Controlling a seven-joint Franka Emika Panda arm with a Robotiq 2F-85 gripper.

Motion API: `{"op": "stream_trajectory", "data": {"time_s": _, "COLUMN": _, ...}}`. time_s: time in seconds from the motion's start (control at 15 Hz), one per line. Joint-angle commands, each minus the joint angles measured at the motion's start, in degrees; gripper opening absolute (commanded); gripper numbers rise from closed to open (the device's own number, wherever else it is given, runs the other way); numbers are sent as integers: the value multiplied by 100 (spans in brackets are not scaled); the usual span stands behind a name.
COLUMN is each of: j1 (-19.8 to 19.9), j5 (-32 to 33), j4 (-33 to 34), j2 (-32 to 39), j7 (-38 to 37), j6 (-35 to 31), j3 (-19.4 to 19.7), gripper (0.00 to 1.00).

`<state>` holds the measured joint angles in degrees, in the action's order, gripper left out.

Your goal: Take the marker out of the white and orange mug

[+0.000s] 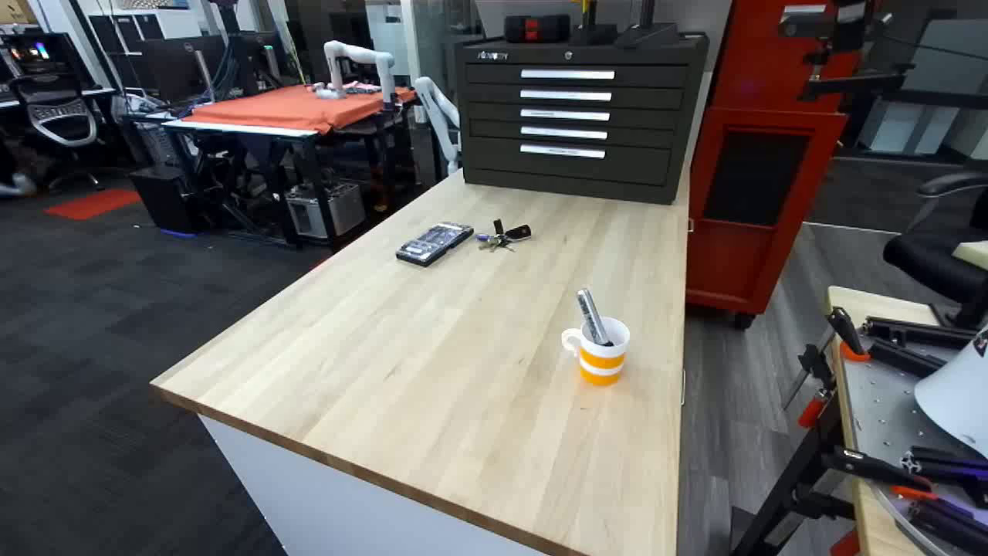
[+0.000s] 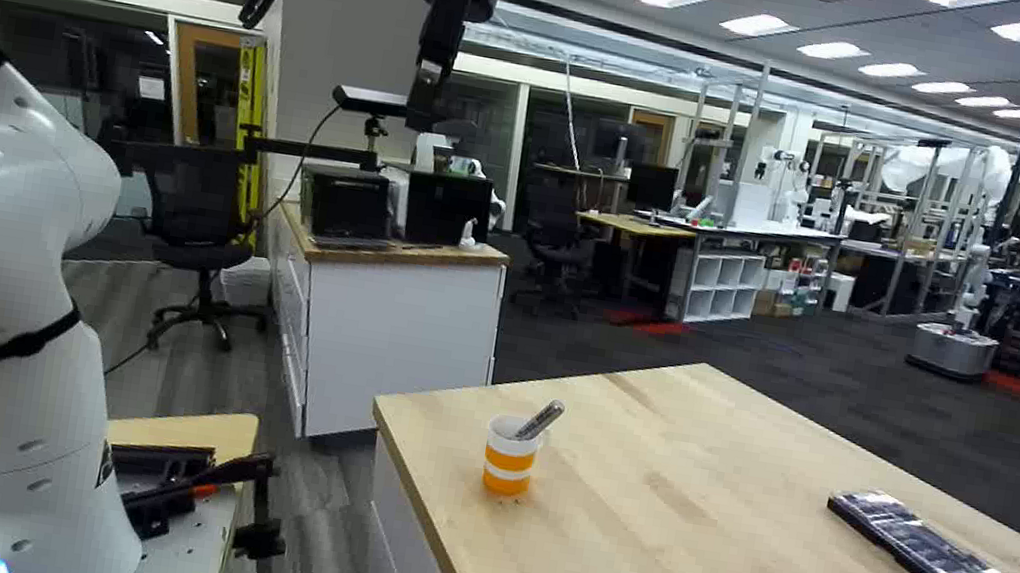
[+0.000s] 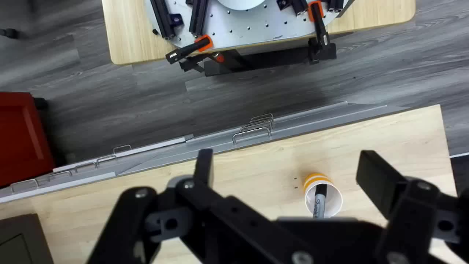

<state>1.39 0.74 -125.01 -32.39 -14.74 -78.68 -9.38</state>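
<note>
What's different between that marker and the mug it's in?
The marker is slim and straight, while the white and orange mug is squat and round with a handle. The marker is mostly grey with a black end; the mug is white with orange bands. The marker leans inside the mug, whereas the mug stands upright on the table. Neither is held by the gripper.

In an ext. view, marker (image 1: 592, 315) in mug (image 1: 601, 361) on tbl (image 1: 463, 347), w/ keys (image 1: 517, 232) behind L, case (image 1: 434, 244) L of keys, toolbox (image 1: 571, 123) behind those.
</note>
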Motion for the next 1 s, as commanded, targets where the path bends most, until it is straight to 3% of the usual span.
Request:
{"op": "stream_trajectory", "data": {"time_s": 0.0, "j1": -100, "j5": 30, "j4": 17, "j2": 17, "j7": -41, "j6": 15, "j3": 73, "gripper": 100}}
{"op": "stream_trajectory", "data": {"time_s": 0.47, "j1": -100, "j5": 30, "j4": 17, "j2": 17, "j7": -41, "j6": 15, "j3": 73, "gripper": 100}}
{"op": "stream_trajectory", "data": {"time_s": 0.93, "j1": -134, "j5": 162, "j4": -1007, "j2": -156, "j7": 422, "j6": -1832, "j3": 300, "gripper": 100}}
